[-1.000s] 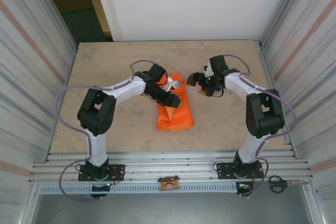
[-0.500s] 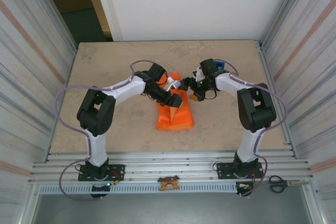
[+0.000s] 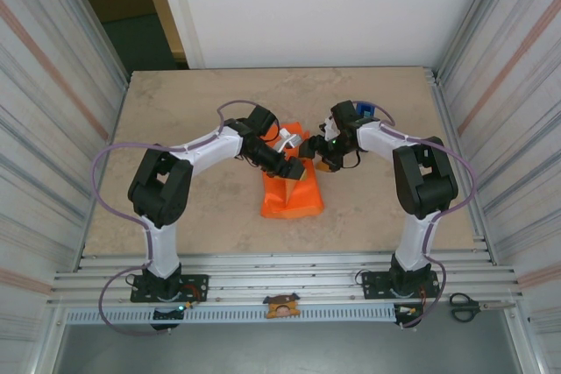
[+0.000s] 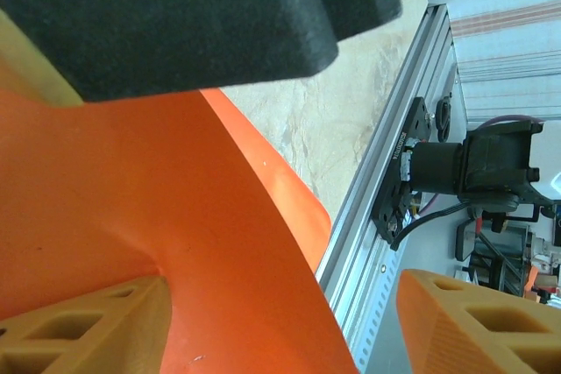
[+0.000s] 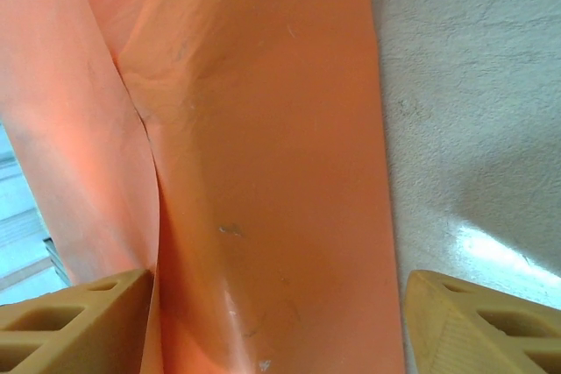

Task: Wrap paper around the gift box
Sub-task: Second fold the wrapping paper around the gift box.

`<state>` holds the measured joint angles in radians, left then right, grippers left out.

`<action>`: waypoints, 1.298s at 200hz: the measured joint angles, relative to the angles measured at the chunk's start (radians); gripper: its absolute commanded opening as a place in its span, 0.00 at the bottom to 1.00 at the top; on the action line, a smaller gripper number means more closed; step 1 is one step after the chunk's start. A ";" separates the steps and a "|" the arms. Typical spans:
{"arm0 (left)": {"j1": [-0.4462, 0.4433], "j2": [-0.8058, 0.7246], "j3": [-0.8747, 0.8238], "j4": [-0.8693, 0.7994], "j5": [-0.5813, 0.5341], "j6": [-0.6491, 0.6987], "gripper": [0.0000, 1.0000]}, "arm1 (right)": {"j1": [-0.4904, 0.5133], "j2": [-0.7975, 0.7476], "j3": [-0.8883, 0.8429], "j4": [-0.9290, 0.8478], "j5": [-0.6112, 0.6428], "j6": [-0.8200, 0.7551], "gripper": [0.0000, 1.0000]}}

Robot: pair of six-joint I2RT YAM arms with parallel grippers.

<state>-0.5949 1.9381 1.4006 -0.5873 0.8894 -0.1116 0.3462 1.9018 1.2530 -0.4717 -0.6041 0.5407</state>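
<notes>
Top camera looks down from behind; both wrist cameras sit close over the paper [image 5: 263,172]

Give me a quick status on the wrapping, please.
Left pincer open, right pincer open, both at paper far end. Paper folded up. Blue dispenser beyond them, apart.

gift box perhaps hidden under paper [image 3: 292,192], fingers [image 5: 70,321] cropped at edge

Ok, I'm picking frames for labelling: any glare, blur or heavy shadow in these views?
Right wrist: a bright glare patch on the table at lower right; the paper is sharp, with creases visible. Left wrist: a black shape close to the lens blocks the top. Top external: even light, faint shadows.
</notes>
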 measured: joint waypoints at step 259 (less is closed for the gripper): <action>0.199 -0.299 -0.205 0.240 -0.213 -0.283 0.89 | 0.002 -0.025 -0.031 0.044 0.004 -0.011 0.57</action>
<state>-0.3958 1.6386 1.1957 -0.3473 0.6765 -0.3943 0.3481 1.8767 1.2224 -0.4278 -0.6003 0.5301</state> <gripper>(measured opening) 0.891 0.576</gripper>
